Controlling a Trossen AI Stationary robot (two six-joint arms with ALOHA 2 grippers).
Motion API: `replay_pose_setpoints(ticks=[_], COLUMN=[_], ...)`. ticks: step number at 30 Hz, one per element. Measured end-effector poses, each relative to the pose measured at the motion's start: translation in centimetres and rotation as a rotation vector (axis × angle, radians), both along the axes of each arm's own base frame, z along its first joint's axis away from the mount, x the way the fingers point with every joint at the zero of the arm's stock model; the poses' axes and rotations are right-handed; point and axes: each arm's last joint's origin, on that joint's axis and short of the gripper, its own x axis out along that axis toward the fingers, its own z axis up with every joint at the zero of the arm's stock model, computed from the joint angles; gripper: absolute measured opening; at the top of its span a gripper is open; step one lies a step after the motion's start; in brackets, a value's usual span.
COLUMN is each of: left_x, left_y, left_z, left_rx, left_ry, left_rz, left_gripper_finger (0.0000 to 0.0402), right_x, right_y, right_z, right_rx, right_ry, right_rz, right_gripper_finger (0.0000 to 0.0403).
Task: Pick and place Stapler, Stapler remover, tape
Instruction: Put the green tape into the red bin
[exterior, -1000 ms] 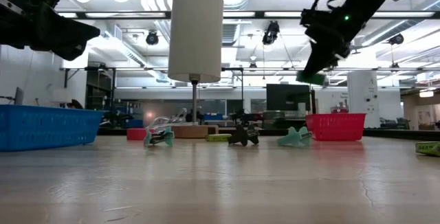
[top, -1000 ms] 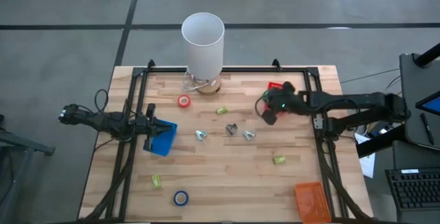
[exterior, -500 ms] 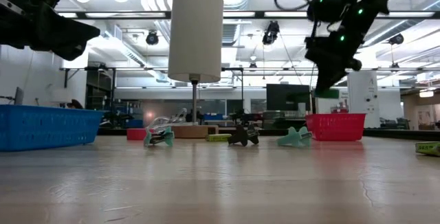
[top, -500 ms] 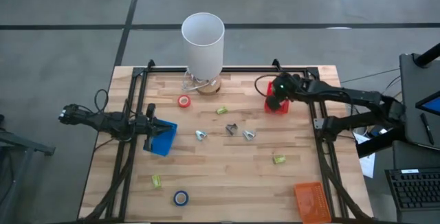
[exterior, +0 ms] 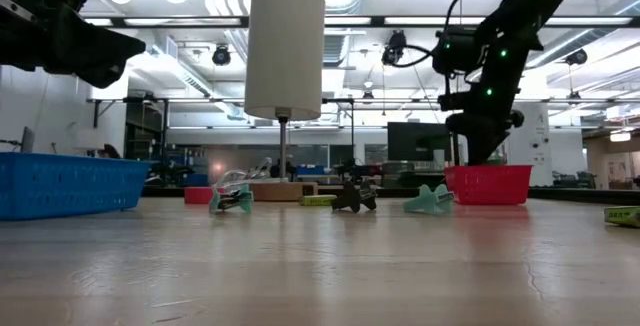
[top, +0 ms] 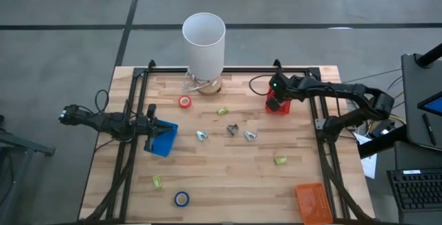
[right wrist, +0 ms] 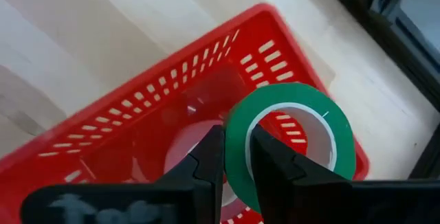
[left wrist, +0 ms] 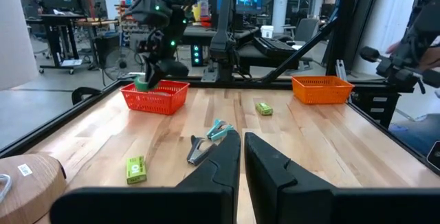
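Note:
My right gripper (top: 275,99) hangs over the red basket (top: 284,109) at the table's far right, shut on a green tape roll (right wrist: 292,145). In the low view the gripper (exterior: 484,154) reaches down to the basket's rim (exterior: 488,169). A red tape roll (top: 184,101) lies flat near the lamp, and a blue one (top: 181,199) lies near the front edge. Three staple removers (top: 233,130) and small yellow-green staplers (top: 280,159) rest on the wood. My left gripper (top: 152,128) waits shut above the blue bin (top: 163,142). My right gripper pinches the green roll's ring wall (right wrist: 237,138) between its two fingers, one finger (right wrist: 269,165) at the hole and one finger (right wrist: 206,162) outside. The fingers slant steeply down from the table's right. The roll hangs clear, above the basket's inside.
A white lamp (top: 204,40) on a wooden base stands at the far edge. An orange basket (top: 311,201) sits at the front right corner. Black rails (top: 131,149) run along both table sides. A pale ring shape (right wrist: 189,145) shows on the red basket's floor.
My right gripper has carried the green tape roll toward the table's far edge and downward, from beside the red basket to just over it. It has tipped more steeply downward and stays shut on the roll.

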Motion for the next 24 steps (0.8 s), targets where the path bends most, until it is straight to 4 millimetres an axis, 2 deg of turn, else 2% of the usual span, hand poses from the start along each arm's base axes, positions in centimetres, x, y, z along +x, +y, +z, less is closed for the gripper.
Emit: replay_pose_setpoints(ticks=[7, 18, 24], left_x=[0.00, 0.00, 0.00], left_y=[0.00, 0.00, 0.00], left_z=[0.00, -0.01, 0.00], left_rx=[0.000, 0.000, 0.000], left_ry=[0.000, 0.000, 0.000], left_rz=[0.000, 0.000, 0.000], left_gripper_finger=[0.0026, 0.0026, 0.0026], right_x=[0.18, 0.17, 0.26], right_y=[-0.39, -0.33, -0.13], right_z=[-0.95, -0.66, -0.71], right_rx=[0.014, 0.011, 0.057], right_ry=[0.043, 0.024, -0.008], right_rz=[0.005, 0.009, 0.008], right_gripper_finger=[0.0054, 0.0056, 0.0095])
